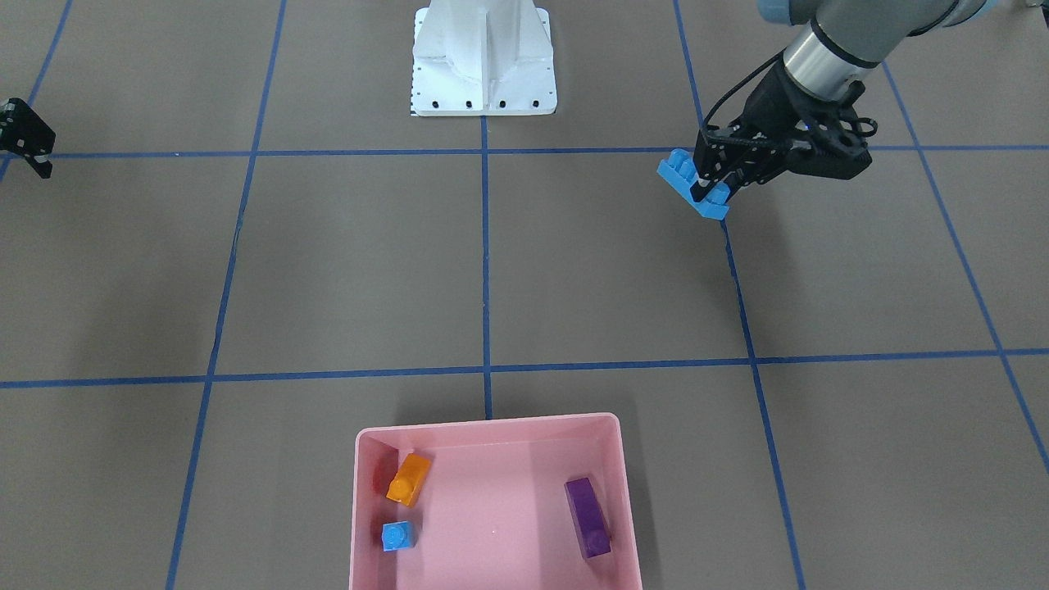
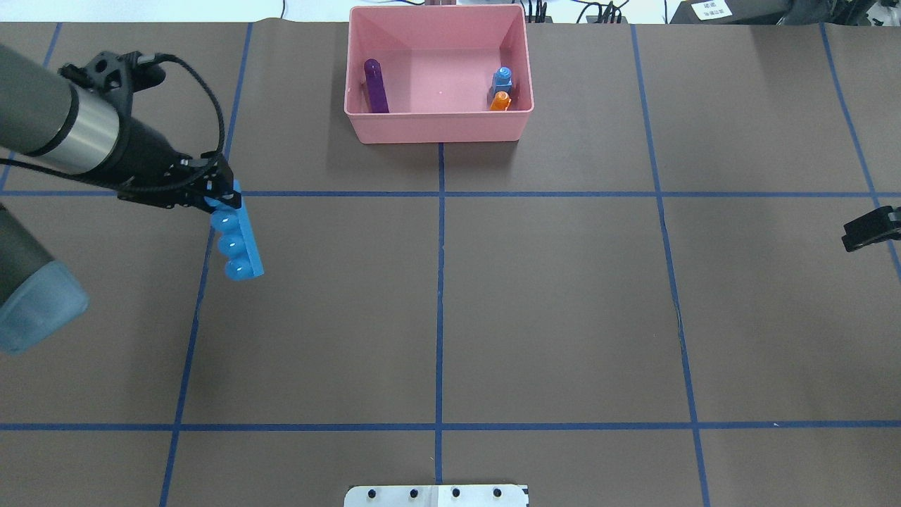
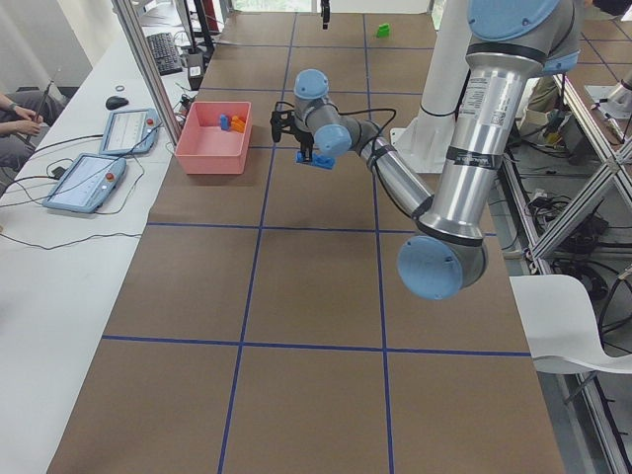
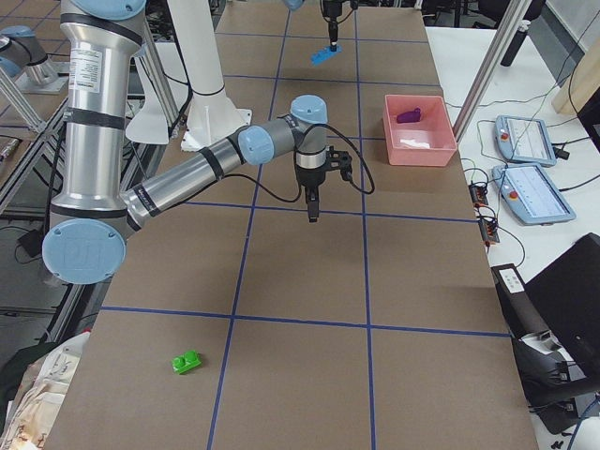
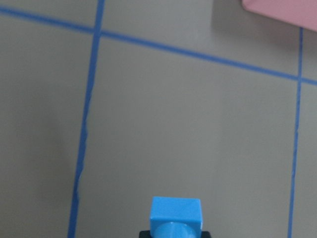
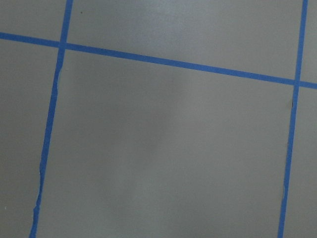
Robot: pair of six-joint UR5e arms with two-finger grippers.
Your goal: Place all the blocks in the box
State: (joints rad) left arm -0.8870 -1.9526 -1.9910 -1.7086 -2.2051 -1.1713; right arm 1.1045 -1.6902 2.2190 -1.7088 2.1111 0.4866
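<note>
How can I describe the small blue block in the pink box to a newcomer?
Find the pink box at the table's far edge from the robot. At its end on the robot's right sit two small blocks. Yours is the blue one-stud block, next to the orange block.

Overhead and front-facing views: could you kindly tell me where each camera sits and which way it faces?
Overhead exterior: behind the robot, looking forward and down; left gripper holds the long blue brick, pink box at the far edge.
Front-facing: across the table, facing the robot base; left gripper at view's right.
Shared: box, brick, left gripper.
</note>
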